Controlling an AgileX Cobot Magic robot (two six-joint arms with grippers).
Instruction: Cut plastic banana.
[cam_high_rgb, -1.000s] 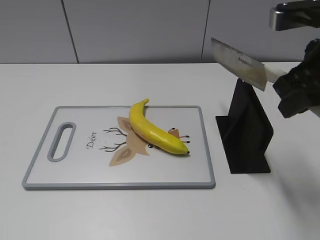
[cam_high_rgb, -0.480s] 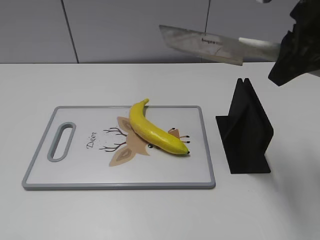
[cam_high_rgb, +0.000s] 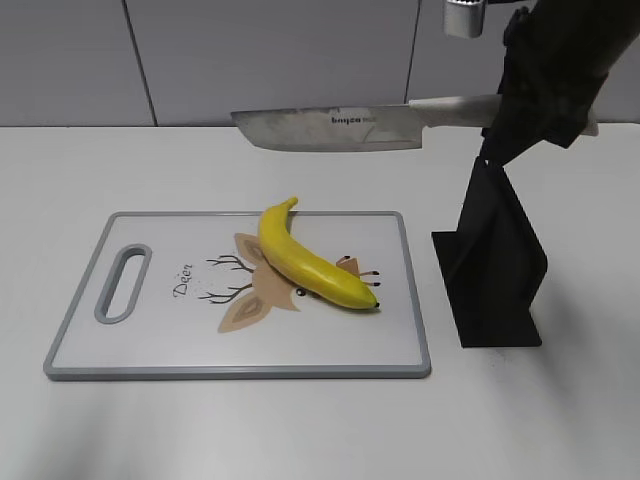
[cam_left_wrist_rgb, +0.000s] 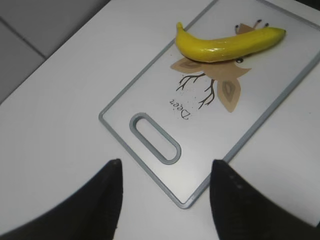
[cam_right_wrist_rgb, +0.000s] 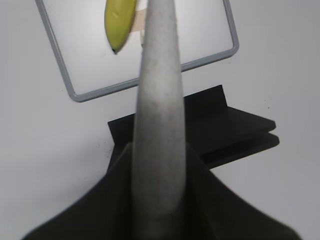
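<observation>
The plastic banana (cam_high_rgb: 305, 262) is glossy yellow and curved. It lies across the middle of the white cutting board (cam_high_rgb: 150, 340); it also shows in the left wrist view (cam_left_wrist_rgb: 225, 45) and its tip in the right wrist view (cam_right_wrist_rgb: 119, 20). My right gripper (cam_high_rgb: 535, 100) is shut on the pale handle of a knife (cam_high_rgb: 330, 130), whose blade is held level in the air above and behind the banana. The handle fills the middle of the right wrist view (cam_right_wrist_rgb: 157, 130). My left gripper (cam_left_wrist_rgb: 165, 172) is open and empty in the air off to the left of the board.
A black knife stand (cam_high_rgb: 492, 265) stands on the table right of the board, and also shows in the right wrist view (cam_right_wrist_rgb: 225, 125). The board (cam_left_wrist_rgb: 250, 125) has a grey rim, a handle slot (cam_left_wrist_rgb: 154, 138) and a deer drawing. A grey wall runs behind the white table.
My right gripper has carried the knife up out of the stand and leftward; the blade has swung level and now reaches over the board. The banana and board have not moved.
</observation>
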